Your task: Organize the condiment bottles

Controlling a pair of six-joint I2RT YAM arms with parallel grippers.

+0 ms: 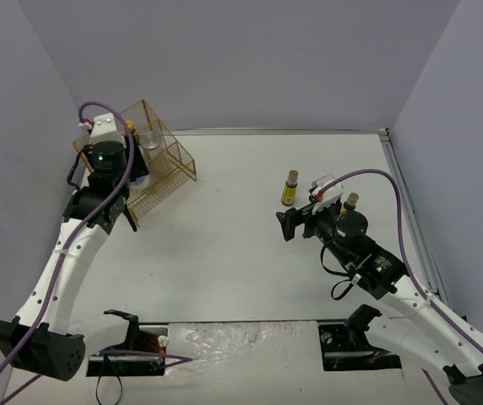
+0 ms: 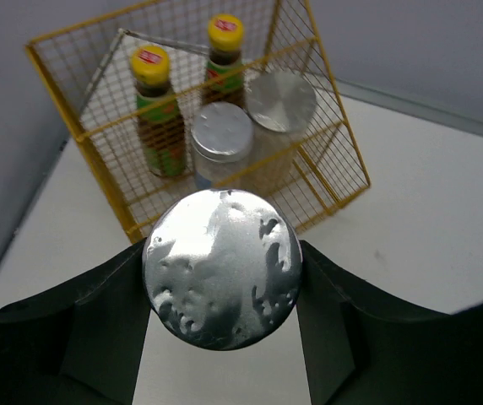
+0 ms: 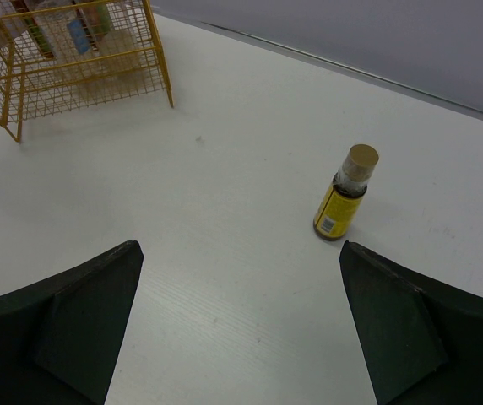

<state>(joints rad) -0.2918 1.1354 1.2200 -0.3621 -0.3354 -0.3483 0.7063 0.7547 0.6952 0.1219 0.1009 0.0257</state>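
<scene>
- Basket first: a yellow wire basket [image 2: 78,139] sits at the far left corner of the white desk [image 1: 225,253].
- Inside it, at the back, stand two slim dark bottles with yellow caps and green-and-red labels [image 2: 159,118], both upright and side by side.
- In front of those, also inside the basket, are two squat clear jars with flat silver lids [image 2: 221,139]. They are close together, and the right one sits slightly further back.
- The left fingers [image 2: 98,321] are clamped on a third squat jar with a crinkled silver foil lid [image 2: 222,267], one finger pressed to each side of it.
- That jar is just outside the basket, on its near side. Whether it rests on the desk or is lifted, I cannot tell.
- The right fingers [image 3: 73,304] stand wide apart and hold nothing. They are over the right half of the desk and point toward the basket side.
- A slim bottle with a tan cap and a yellow label [image 3: 343,198] stands upright on the desk ahead of the right fingers, clear of both.
- Another small tan-capped bottle [image 1: 350,201] stands nearer the right edge of the desk, just beside the right arm and partly hidden by it.
</scene>
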